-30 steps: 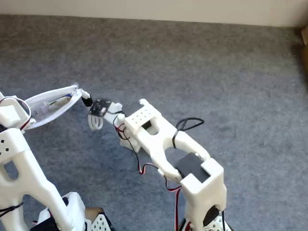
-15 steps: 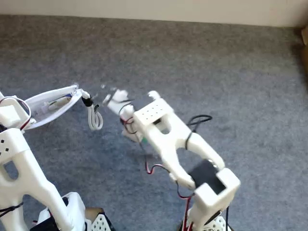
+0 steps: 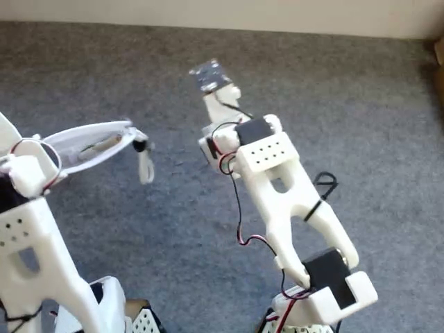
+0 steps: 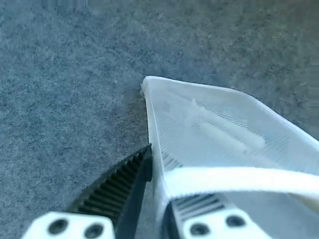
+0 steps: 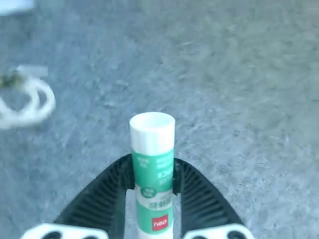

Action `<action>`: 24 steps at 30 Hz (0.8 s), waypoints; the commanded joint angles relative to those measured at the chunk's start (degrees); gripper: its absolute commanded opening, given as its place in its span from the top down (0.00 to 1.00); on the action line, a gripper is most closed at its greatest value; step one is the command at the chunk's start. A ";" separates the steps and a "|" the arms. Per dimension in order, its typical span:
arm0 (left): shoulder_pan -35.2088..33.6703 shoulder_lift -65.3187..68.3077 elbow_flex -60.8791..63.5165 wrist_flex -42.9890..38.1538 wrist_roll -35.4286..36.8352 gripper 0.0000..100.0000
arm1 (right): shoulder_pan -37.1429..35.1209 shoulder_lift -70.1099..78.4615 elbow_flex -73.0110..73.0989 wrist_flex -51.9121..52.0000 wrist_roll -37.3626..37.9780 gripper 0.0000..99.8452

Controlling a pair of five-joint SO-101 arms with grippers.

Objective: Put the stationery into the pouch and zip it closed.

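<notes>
R gripper (image 5: 152,167): clamped on glue stick (image 5: 152,144) mid-barrel, over carpet (image 5: 239,74).
L gripper (image 4: 158,172): pinching soft mesh pouch (image 4: 209,129) at rim.
Handling: stick prob. light, rigid, slick; grip mid-barrel. Pouch floppy.

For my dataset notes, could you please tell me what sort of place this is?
Probably an indoor robot workbench: a grey carpet-like surface, a pale wall edge behind, and a white left arm and right arm with loose wiring, holding a mesh pouch and glue stick.
</notes>
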 commanded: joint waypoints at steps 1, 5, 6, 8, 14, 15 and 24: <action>5.67 -4.70 -1.36 0.62 1.23 0.99 | 2.42 -5.58 -1.27 -1.27 -4.40 1.00; 11.03 -4.70 -1.63 1.85 1.23 0.99 | 5.67 -7.87 -1.27 -1.19 -7.56 1.00; 12.09 -4.79 -1.45 1.85 1.32 0.99 | 6.37 -8.31 -1.27 -1.19 -8.35 1.00; 13.76 -4.70 -1.45 2.37 1.41 0.99 | 7.69 -8.66 -1.27 -1.19 -9.58 1.00; 18.15 -4.62 -1.27 2.99 1.41 0.99 | 8.57 -8.75 -1.27 -1.19 -9.85 1.00; 18.24 -4.62 -1.10 2.99 1.41 0.99 | 8.57 -8.84 -1.27 -1.19 -9.85 1.00; 18.59 -4.62 2.15 2.46 0.97 0.99 | 8.13 -19.65 3.65 -1.19 -9.85 1.00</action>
